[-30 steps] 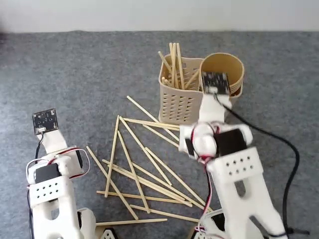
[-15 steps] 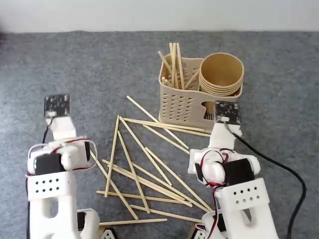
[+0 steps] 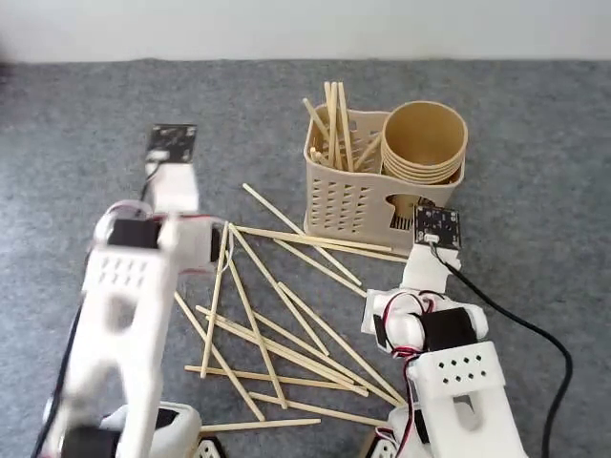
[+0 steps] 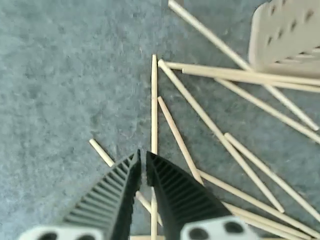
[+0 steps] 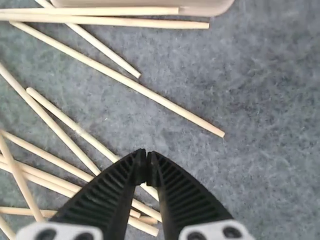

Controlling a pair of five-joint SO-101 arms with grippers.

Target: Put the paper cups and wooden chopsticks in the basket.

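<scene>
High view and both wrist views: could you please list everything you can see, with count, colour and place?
Beige perforated plastic basket: one, beige, far side of the table, right of centre.
Tan paper cups: nested stack, number unclear, tan, in the basket's right part.
Upright wooden chopsticks: several, pale, standing in the basket's left part.
Loose wooden chopsticks: many, pale, criss-crossed on the table between the arms.
Grey carpeted table: one, grey, under everything.
Black cable: one, black, by the right arm.
Left gripper: one, black, shut, above loose chopsticks.
Right gripper: one, black, shut, above loose chopsticks near the basket.
</scene>
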